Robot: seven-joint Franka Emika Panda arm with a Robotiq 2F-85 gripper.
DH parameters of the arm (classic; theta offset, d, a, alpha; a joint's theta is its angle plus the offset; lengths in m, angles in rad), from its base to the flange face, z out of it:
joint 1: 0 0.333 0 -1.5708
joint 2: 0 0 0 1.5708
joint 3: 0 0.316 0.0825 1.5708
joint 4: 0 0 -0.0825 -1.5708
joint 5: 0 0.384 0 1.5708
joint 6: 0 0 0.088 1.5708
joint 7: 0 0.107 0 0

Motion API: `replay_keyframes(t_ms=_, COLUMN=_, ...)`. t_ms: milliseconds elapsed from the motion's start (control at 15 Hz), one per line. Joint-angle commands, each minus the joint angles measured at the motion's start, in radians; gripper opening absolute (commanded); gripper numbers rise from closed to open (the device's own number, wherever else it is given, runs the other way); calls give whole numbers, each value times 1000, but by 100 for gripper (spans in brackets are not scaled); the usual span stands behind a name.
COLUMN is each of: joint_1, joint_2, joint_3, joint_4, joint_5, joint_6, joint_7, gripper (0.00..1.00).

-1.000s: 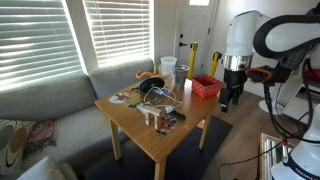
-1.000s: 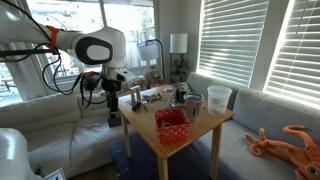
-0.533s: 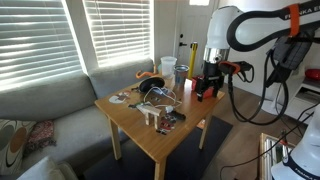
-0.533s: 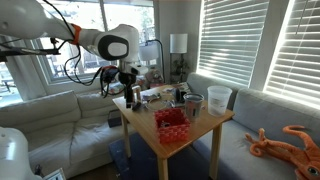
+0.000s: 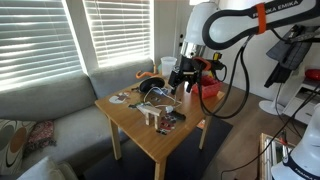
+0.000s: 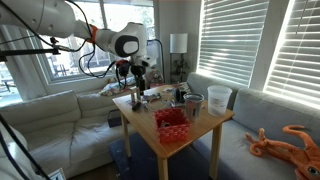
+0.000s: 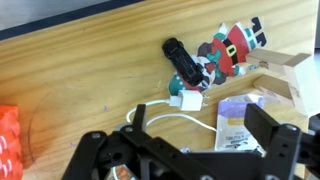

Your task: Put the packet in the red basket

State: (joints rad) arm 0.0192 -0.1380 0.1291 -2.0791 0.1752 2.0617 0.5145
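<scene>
In the wrist view the packet [image 7: 240, 124], flat, pale whitish with a lilac band, lies on the wooden table just inside my right finger. My gripper [image 7: 200, 122] is open and empty and hovers above it. A corner of the red basket [image 7: 7, 135] shows at the left edge. In both exterior views the gripper [image 5: 183, 76] [image 6: 137, 73] hangs over the table's middle. The red basket [image 5: 209, 90] [image 6: 172, 122] stands at a table corner, partly hidden by the arm in one of them.
Next to the packet lie a white charger plug [image 7: 187, 100] with its cable, a black object [image 7: 185, 62], a Santa figure [image 7: 235, 42] and a wooden block stand [image 7: 287, 70]. A clear jug [image 5: 168, 68] [image 6: 218, 98] stands beside the basket. A sofa [image 5: 50, 105] borders the table.
The arm has swung from beside the table's edge, past the red basket, to over the table's middle. The gripper stays open and empty.
</scene>
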Motion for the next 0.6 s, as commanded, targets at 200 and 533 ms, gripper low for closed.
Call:
replay_keyframes(t_ms=200, joint_1=16, joint_2=33, joint_3=-13, joint_4=29, joint_5=-1, joint_6=7, joint_7=1, gripper=100)
replay_keyframes(t_ms=533, joint_1=10, joint_2=88, joint_3=-40, joint_4=47, joint_5=89, joint_6=77, joint_7=-61, gripper=100)
